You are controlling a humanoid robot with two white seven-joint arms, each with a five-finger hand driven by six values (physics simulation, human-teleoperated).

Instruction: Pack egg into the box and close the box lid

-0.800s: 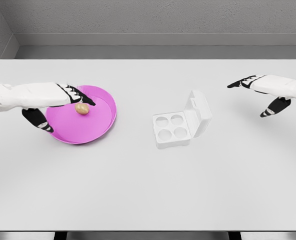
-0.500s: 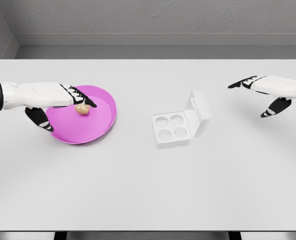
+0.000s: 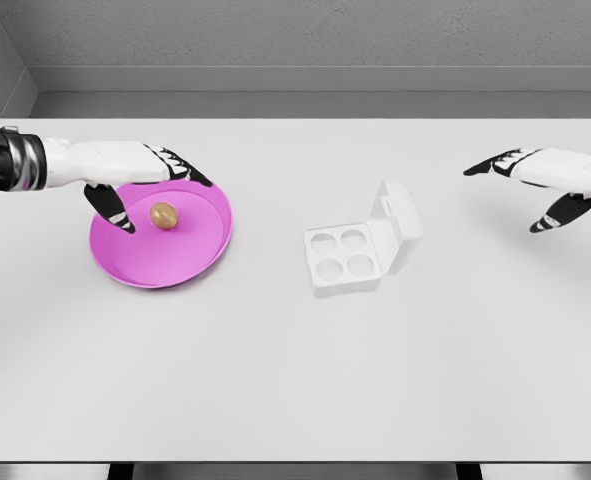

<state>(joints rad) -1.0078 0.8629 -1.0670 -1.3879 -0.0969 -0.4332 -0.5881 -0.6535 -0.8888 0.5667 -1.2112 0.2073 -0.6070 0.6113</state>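
A brown egg [image 3: 164, 215] lies in the middle of a pink plate [image 3: 175, 262] on the left of the white table. My left hand [image 3: 147, 190] hovers over the plate's far side, fingers spread and open, its thumb hanging just left of the egg without touching it. A white egg box [image 3: 347, 256] with four empty cups sits right of centre, its lid [image 3: 401, 222] standing open on the right side. My right hand [image 3: 535, 190] is held open above the table at the far right, well apart from the box.
The white table [image 3: 295, 380] stretches wide in front of the plate and box. A grey wall runs behind its far edge.
My left hand has risen and shifted toward the far side of the plate, uncovering the egg. The right hand has drifted slightly to the right.
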